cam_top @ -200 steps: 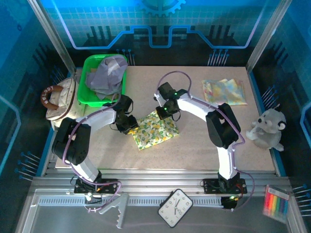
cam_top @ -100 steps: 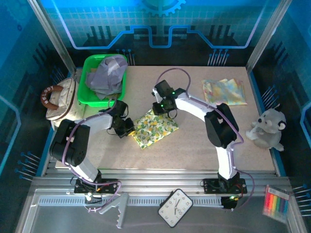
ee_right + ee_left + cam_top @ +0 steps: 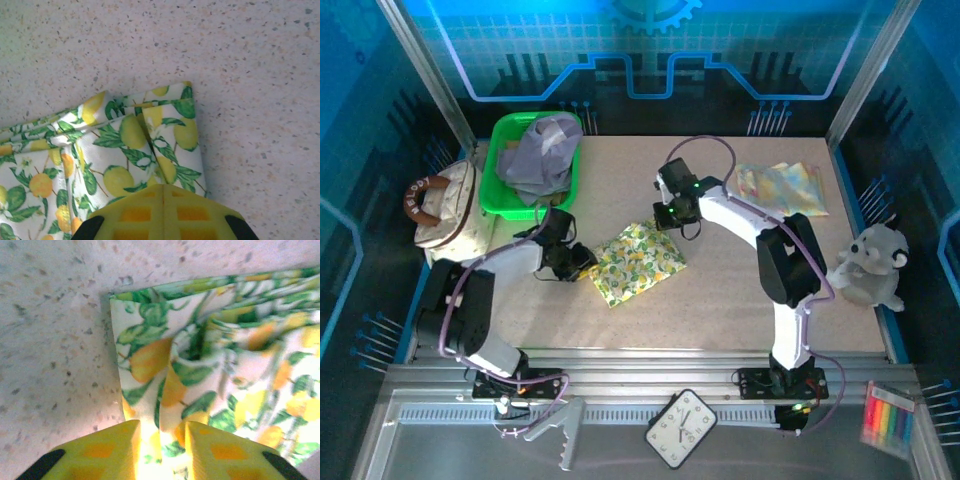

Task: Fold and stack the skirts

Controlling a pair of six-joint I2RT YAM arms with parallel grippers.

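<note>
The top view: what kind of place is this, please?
Most likely a robot lab work cell, not a home: aluminium frame posts enclose the speckled table, blue printed panels wall it, and two robot arms are bolted to a rail.

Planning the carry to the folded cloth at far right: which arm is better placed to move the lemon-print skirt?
Right, probably: the right end effector is at the skirt's far corner, nearer the folded cloth; the left end effector is farther.
</note>
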